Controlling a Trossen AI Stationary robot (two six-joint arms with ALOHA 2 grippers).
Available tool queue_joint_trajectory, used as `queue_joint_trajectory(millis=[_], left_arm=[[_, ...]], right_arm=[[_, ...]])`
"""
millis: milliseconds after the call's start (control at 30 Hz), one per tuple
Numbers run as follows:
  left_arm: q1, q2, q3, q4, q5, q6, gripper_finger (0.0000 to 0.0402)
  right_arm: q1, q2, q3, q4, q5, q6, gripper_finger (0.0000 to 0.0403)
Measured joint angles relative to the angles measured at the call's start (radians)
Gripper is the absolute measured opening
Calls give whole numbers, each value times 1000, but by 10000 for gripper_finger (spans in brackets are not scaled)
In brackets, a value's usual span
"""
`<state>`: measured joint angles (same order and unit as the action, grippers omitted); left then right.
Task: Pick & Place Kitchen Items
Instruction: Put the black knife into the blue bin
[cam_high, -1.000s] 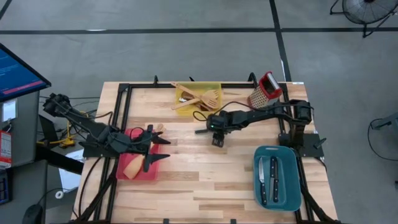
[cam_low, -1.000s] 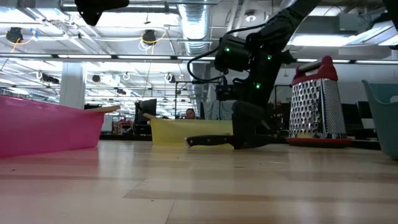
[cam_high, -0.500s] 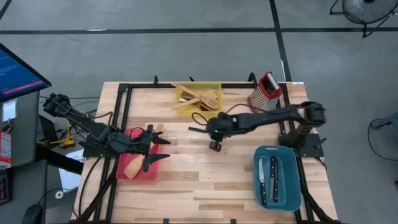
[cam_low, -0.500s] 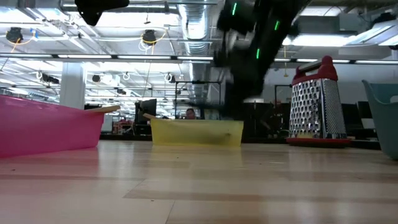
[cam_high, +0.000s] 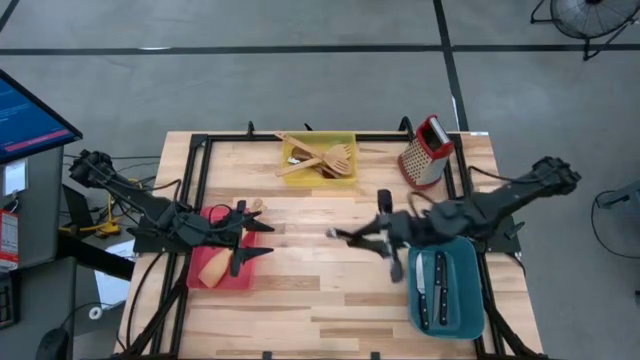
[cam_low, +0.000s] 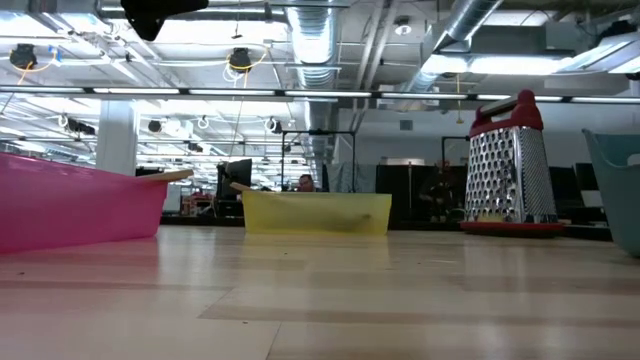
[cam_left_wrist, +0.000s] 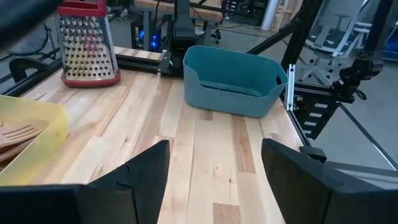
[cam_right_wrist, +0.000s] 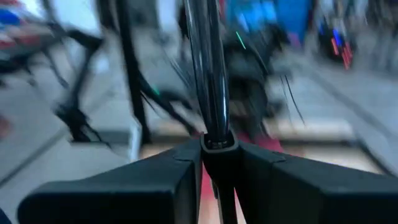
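Clamped jaws on the right arm (cam_high: 372, 236) pinch a black-handled knife (cam_right_wrist: 208, 68); the right wrist view shows its blade end wedged between the two fingers and its handle running away from the camera. From above, the knife sticks out toward the middle of the desk (cam_high: 300, 290), held clear of the boards, probably so it can be swung across to the teal bin (cam_high: 478, 290) just beside the gripper. That bin at the desk's near right corner already holds other black-handled knives (cam_high: 432, 288), which suggests like is being sorted with like.

On the left, the waiting arm hangs over the red bin (cam_high: 225, 277), its jaws (cam_high: 250, 240) spread wide with nothing between them, as its own wrist view confirms. A pale wooden utensil (cam_high: 211, 266) lies in that bin.

Farther back, the yellow bin (cam_high: 348, 137) at the far edge keeps the wooden spatulas and turners (cam_high: 322, 158) together. A red-topped grater (cam_high: 426, 150) stands upright near the far right corner, apart from all the bins.
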<state>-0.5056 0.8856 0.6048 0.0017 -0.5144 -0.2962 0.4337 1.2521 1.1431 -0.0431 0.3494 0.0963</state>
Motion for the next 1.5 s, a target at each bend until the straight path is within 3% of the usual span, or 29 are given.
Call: queue_joint_trajectory(millis=[200,400,933,1267,1500], left_arm=[[0,0,0,8,0,-1,237],[0,0,0,8,0,-9,237],[0,0,0,22,0,-8,237],[0,0,0,23,-1,-8,237],[0,0,0,23,-1,-8,237]], right_arm=[[157,18,0,286,-28,-251,61],[261,81,0,450,-64,-409,61],[339,179,0,605,-116,-421,61],[366,194,0,601,-152,-436,61],[380,194,0,573,-309,-426,61]])
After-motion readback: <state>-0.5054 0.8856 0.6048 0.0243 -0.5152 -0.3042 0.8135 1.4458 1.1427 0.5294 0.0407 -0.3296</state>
